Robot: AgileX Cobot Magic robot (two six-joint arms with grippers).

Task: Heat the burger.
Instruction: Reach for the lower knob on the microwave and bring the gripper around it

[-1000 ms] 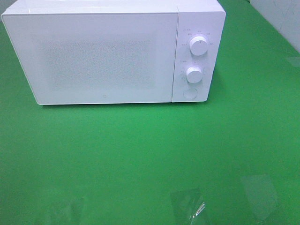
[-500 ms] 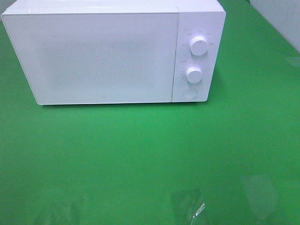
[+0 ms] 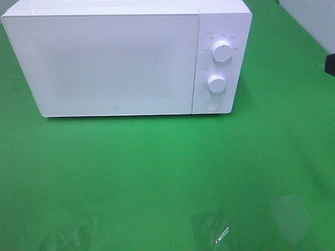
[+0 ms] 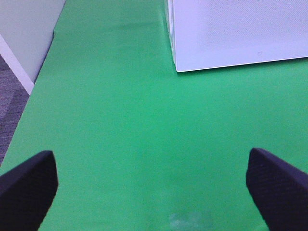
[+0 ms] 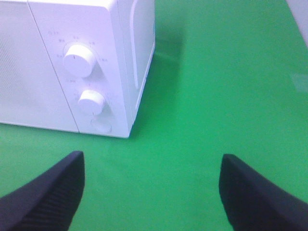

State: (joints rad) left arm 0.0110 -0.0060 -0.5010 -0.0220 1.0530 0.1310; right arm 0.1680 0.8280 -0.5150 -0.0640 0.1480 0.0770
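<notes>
The burger is out of view in every frame. A white microwave (image 3: 104, 63) stands at the back of the green table with its door shut; the left wrist view catches its front lower corner (image 4: 231, 33), and the right wrist view its control panel (image 5: 82, 62). My left gripper (image 4: 150, 166) hangs open over bare green cloth in front of the microwave's left side, with nothing between its dark fingers (image 4: 29, 187). Facing the microwave's right front corner, my right gripper (image 5: 151, 166) is also open and empty. A dark piece (image 3: 331, 64) at the exterior view's right edge may be the right arm.
The microwave's panel carries two white knobs (image 3: 222, 51) (image 3: 216, 82) and a round button (image 3: 212, 104). Green cloth (image 3: 157, 167) covers the table in front. The table's left edge with grey floor (image 4: 9, 101) shows in the left wrist view.
A dark piece has come into the exterior view at its right edge. The microwave has not moved and its door stays shut.
</notes>
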